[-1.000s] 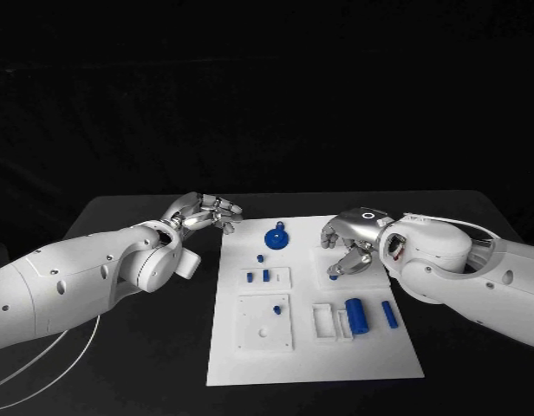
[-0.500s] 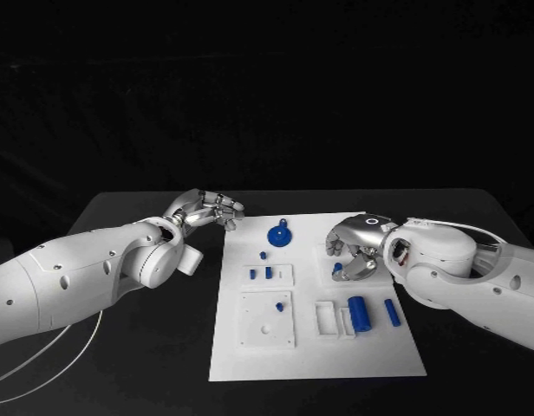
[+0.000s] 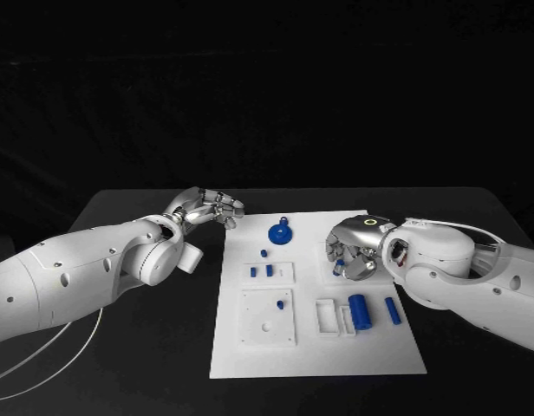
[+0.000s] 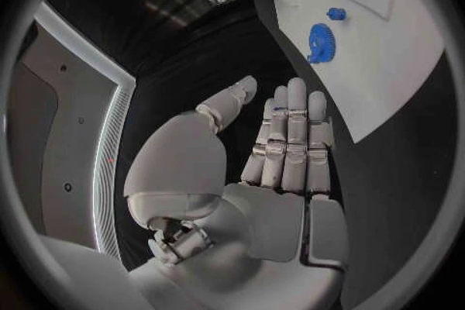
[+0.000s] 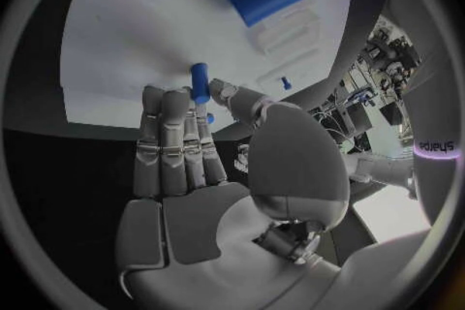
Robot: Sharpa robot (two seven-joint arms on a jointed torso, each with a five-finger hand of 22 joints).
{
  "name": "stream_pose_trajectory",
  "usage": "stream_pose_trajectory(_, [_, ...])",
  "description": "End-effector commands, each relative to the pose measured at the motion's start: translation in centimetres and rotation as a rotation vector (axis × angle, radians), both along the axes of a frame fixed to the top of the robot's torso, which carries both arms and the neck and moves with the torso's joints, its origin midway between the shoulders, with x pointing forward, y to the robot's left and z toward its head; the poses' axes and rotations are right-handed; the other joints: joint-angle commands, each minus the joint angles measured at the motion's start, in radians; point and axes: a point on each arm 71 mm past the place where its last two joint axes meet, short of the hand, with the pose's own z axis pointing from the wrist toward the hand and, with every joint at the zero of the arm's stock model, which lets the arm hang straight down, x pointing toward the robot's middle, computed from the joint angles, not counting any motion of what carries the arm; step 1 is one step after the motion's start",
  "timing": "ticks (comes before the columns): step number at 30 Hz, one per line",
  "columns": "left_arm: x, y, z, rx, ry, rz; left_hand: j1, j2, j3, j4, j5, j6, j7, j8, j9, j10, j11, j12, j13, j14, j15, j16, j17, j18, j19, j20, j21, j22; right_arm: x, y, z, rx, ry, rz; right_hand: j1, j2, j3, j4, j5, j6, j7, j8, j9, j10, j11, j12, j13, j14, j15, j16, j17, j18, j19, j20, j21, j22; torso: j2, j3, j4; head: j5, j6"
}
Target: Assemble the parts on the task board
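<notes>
Head view: right hand (image 3: 352, 250) pinches peg (image 3: 338, 267) over board (image 3: 317, 347).

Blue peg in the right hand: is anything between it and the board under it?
Yes, a flat white plate. The right hand pinches the small blue peg over the plate on the task board. The large blue cylinder and the blue gear lie off to the sides. The left hand is off the board.

Dim, black bkgd; board lit evenly, perhaps overhead; wrist views warped.
</notes>
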Motion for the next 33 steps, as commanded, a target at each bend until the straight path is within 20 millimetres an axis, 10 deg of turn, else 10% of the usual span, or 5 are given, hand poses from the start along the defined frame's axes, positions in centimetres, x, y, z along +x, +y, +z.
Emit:
stream_pose_trajectory(1, [-0.02,-0.06,0.03,-0.006,0.004,-0.012,-0.01,-0.001,0.0,0.005,-0.002,-0.01,0.001,0.004,-0.002,-0.003,0.002,-0.005,-0.001,0.005,0.002,-0.005,0.002,0.009,-0.002,-0.001,-0.004,0.002,0.01,-0.11,-0.28,-0.037,0.016,-0.005,0.005,0.002,0.017,-0.006,-0.005,0.009,-0.003,0.007,0.006,0.003,-0.004,0.006,0.011,0.001,-0.007,0.011,0.007,0.016,0.008,-0.001,0.008,0.005,0.0,0.0001,-0.0001,0.001,-0.003])
stream_pose_trajectory(20, [-0.02,-0.07,-0.05,-0.003,0.014,-0.015,-0.022,-0.003,-0.001,0.012,-0.003,-0.016,0.003,0.003,-0.004,-0.009,0.005,-0.006,-0.003,0.003,0.004,-0.017,0.014,0.008,-0.005,0.001,-0.008,0.005,-0.06,-0.03,-0.7,-0.022,0.02,0.0,-0.03,-0.031,0.018,-0.014,-0.002,-0.007,0.004,0.001,0.013,-0.015,0.001,-0.003,0.033,-0.01,-0.002,0.014,0.014,0.016,0.0,0.002,0.011,0.012,0.0,0.0009,-0.0008,0.002,-0.007])
stream_pose_trajectory(33, [-0.01,-0.16,-0.05,-0.004,0.013,-0.017,-0.025,-0.002,-0.001,0.015,-0.003,-0.018,0.004,0.003,-0.005,-0.01,0.005,-0.006,-0.003,0.003,0.005,-0.022,0.018,0.008,-0.005,0.001,-0.01,0.007,-0.41,0.38,-0.4,0.035,-0.007,0.012,0.013,0.028,0.079,-0.048,-0.005,0.059,-0.026,0.039,0.053,0.049,-0.028,0.035,0.095,0.02,-0.03,0.077,0.067,0.016,0.054,-0.025,0.049,0.024,0.0,0.0009,-0.0004,0.001,-0.008])
